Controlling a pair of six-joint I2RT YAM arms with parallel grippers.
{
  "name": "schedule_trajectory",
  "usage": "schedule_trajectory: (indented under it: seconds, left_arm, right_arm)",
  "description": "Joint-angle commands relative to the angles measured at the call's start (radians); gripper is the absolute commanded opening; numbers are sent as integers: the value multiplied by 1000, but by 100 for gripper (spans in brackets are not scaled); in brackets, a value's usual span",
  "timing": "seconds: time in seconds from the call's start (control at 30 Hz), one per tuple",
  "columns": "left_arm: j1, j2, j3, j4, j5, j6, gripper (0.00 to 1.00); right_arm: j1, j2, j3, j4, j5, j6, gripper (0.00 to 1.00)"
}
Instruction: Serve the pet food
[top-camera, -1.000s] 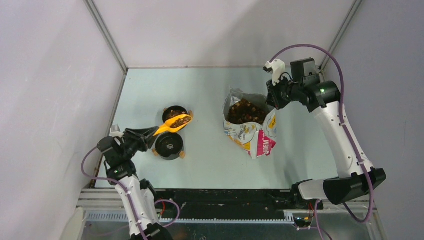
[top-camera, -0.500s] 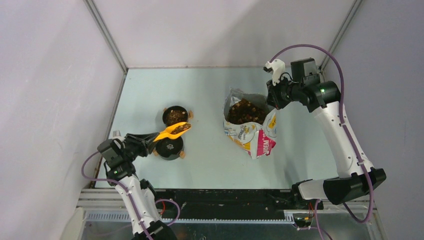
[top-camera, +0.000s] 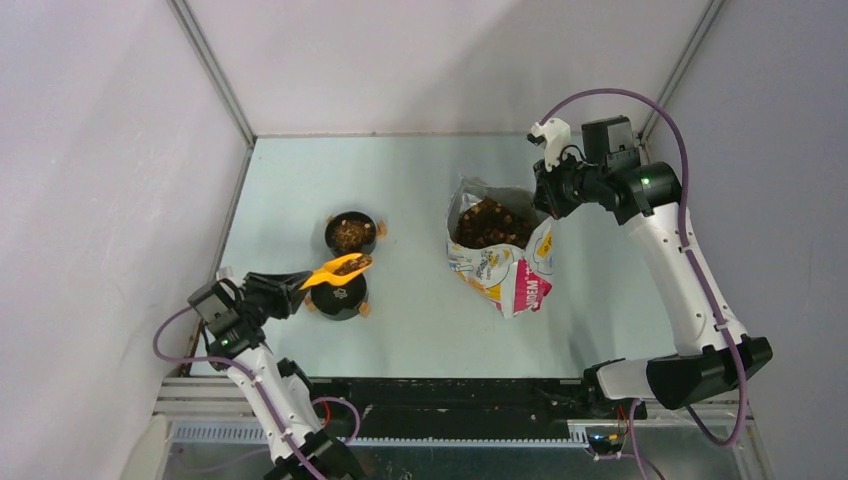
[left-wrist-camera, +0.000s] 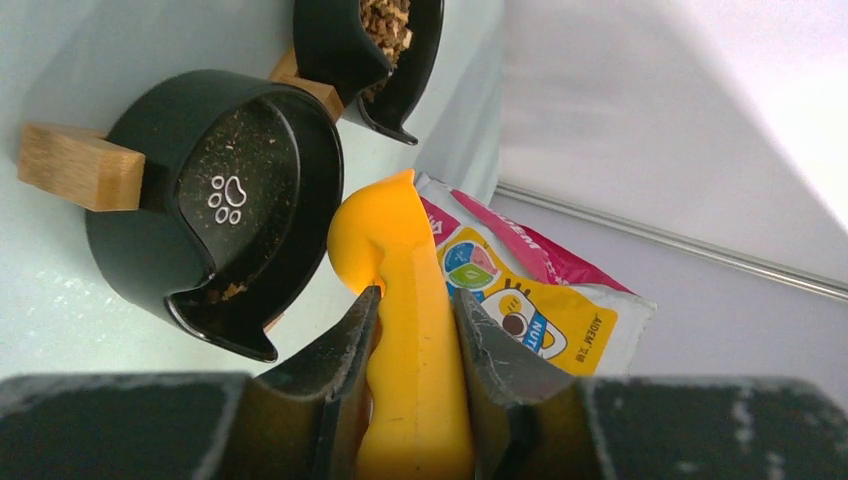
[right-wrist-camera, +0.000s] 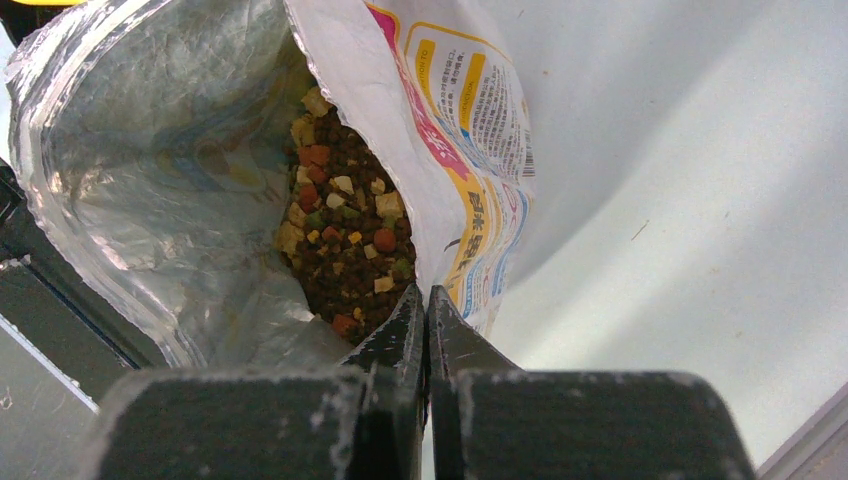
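Some pet food (top-camera: 358, 264) sits in the scoop (top-camera: 328, 272) beyond left jaws.

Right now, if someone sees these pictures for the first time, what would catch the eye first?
The orange scoop, loaded with pet food and clamped in the left gripper, stands out above the near black bowl, which holds only crumbs. On the right, the printed bag gapes open, its rim pinched by the right gripper. The far black bowl is already filled.
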Motion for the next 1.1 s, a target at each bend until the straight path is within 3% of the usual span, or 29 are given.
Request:
schedule_trajectory:
  seconds: [0.0, 0.5, 1.07]
  left_arm:
    - [38, 13, 85, -74, -8, 119, 0]
    - [131, 114, 272, -404, -125, 434, 0]
    - [130, 119, 339, -395, -306, 587, 0]
  right_arm:
    - [-5, -47, 28, 100, -61, -4, 0]
    - [-4, -37, 27, 105, -66, -2, 0]
    - [-5, -29, 25, 113, -76, 6, 0]
